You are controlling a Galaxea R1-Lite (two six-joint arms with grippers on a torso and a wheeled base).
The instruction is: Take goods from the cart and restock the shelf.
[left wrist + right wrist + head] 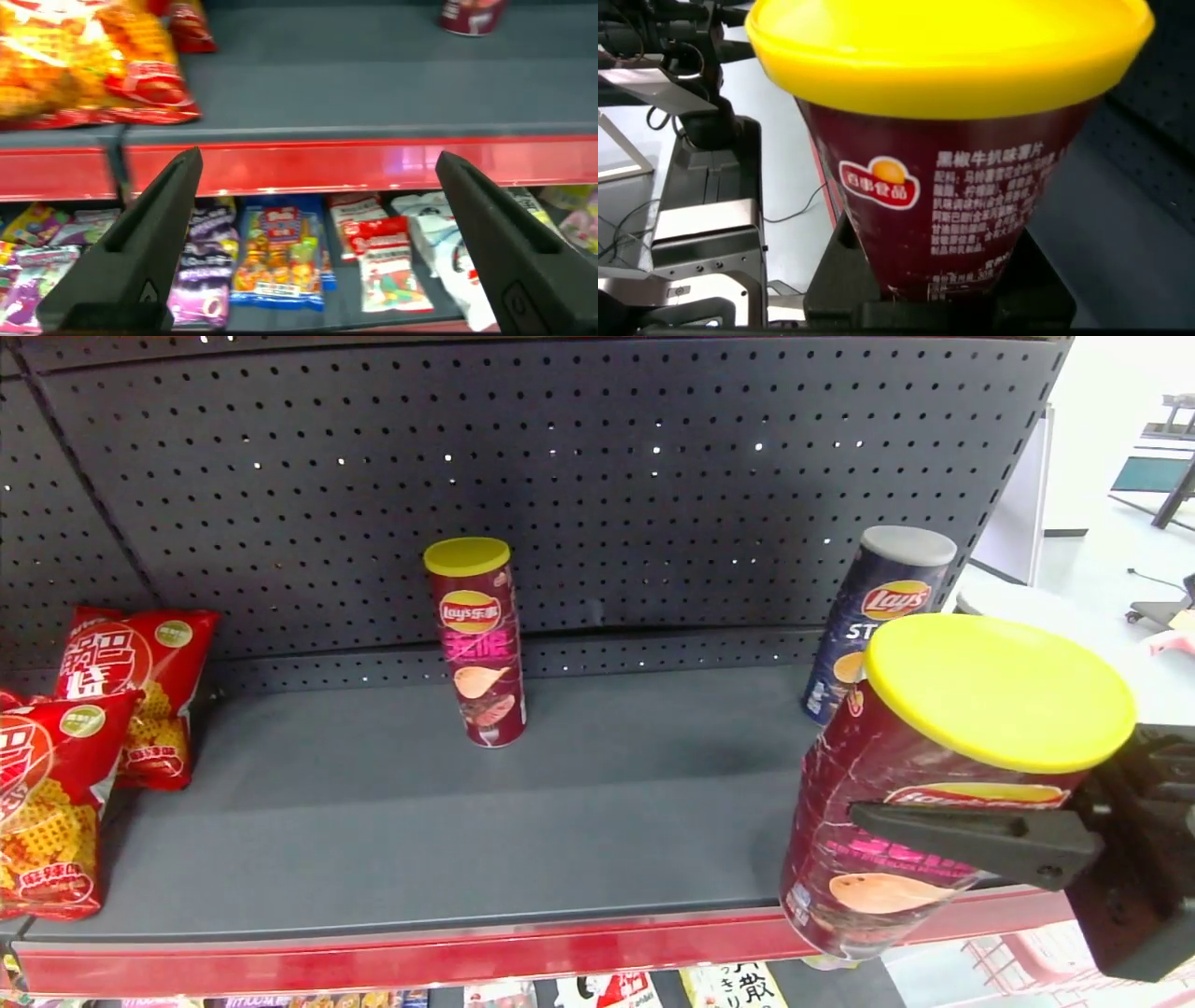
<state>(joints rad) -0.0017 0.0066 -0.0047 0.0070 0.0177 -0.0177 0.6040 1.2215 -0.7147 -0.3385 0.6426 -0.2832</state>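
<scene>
My right gripper (pixel 971 845) is shut on a dark red chips can with a yellow lid (pixel 920 775), held upright at the shelf's front right edge; the same can (pixel 948 187) shows close up in the right wrist view. On the grey shelf (pixel 420 821) stands a second dark red can with a yellow lid (pixel 476 644) near the middle back. A dark blue can with a grey lid (pixel 882 607) stands at the back right, just behind the held can. My left gripper (pixel 318 243) is open, empty, in front of the shelf's red front rail (pixel 299 166).
Red snack bags (pixel 75 747) lean at the shelf's left end and show as bags (pixel 84 56) in the left wrist view. Under the rail, a lower shelf holds several candy packets (pixel 280 252). A perforated back panel (pixel 560 476) closes the shelf.
</scene>
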